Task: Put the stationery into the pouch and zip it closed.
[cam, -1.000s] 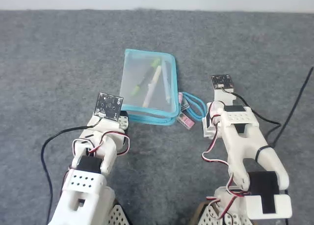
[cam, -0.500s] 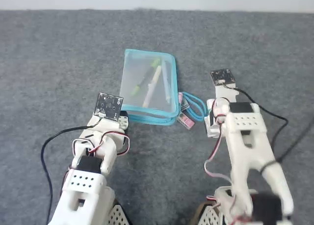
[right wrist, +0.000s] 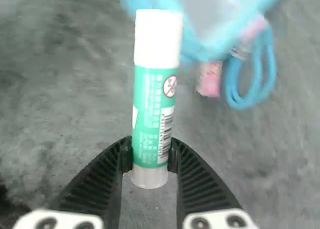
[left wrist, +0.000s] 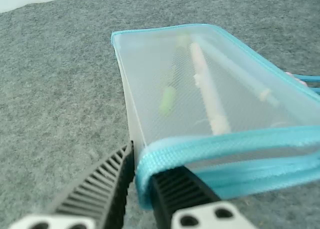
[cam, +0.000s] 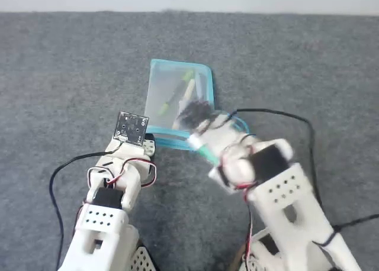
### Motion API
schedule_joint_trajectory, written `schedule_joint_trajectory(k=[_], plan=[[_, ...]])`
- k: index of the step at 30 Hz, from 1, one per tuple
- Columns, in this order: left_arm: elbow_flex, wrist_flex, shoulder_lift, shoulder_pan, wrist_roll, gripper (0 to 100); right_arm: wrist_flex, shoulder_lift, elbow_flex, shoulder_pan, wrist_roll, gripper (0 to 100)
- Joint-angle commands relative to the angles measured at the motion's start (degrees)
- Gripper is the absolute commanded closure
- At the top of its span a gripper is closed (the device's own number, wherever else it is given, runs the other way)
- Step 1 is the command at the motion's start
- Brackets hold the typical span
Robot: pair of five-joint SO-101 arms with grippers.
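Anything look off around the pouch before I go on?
Nothing stands out. The pouch lies flat with pens inside, the left gripper pinching its blue rim. The right gripper holds the glue stick by one end, near the pouch.

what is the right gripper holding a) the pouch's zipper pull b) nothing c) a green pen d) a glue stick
d, in the right wrist view the right gripper is shut on a green glue stick with a white cap, with the pouch beyond it.
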Motion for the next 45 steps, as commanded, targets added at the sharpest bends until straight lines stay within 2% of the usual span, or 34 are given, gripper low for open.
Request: schedule_joint_trajectory(k=[1, 7, 11, 16, 21, 26, 32, 34, 39, 42, 45], plan=[[-1.36, -1.67, -0.53, 2.64, -0.09, 99, -1.36, 4.00, -3.43, -1.71, 0.97, 99.2], [-1.45, -1.67, -0.53, 6.07, -0.09, 99, -4.26, 12.44, -3.43, -1.63, 0.79, 99.2], [-1.27, -1.58, -0.53, 8.44, -0.18, 99, -8.92, 16.48, -4.13, 0.66, -4.40, 99.2], [-1.19, -1.58, -0.53, 10.37, -0.18, 99, -9.89, 23.16, -10.02, 6.64, -9.23, 99.2], [-1.10, -1.49, -0.53, 12.31, -3.43, 99, -7.69, 31.08, -19.96, 11.91, -13.27, 99.2], [-0.22, -1.49, -0.53, 15.65, -5.63, 99, -0.84, 39.78, -32.70, 15.78, -18.29, 99.2], [-0.22, -1.49, -0.53, 16.18, -5.71, 99, 5.85, 49.01, -48.26, 15.96, -21.10, 98.7], [-0.22, -1.49, -0.53, 16.00, -5.71, 99, 9.01, 51.21, -52.31, 14.46, -20.75, 94.7], [-0.22, -1.58, -0.53, 15.82, -5.71, 99, 12.26, 53.93, -56.79, 11.38, -19.60, 76.7], [-0.22, -1.58, -0.53, 15.74, -5.71, 99, 12.62, 53.67, -57.76, 11.30, -16.09, 75.1], [-0.31, -1.67, -0.53, 15.12, -5.63, 99, 13.58, 52.18, -58.55, 11.74, -15.65, 75.6]])
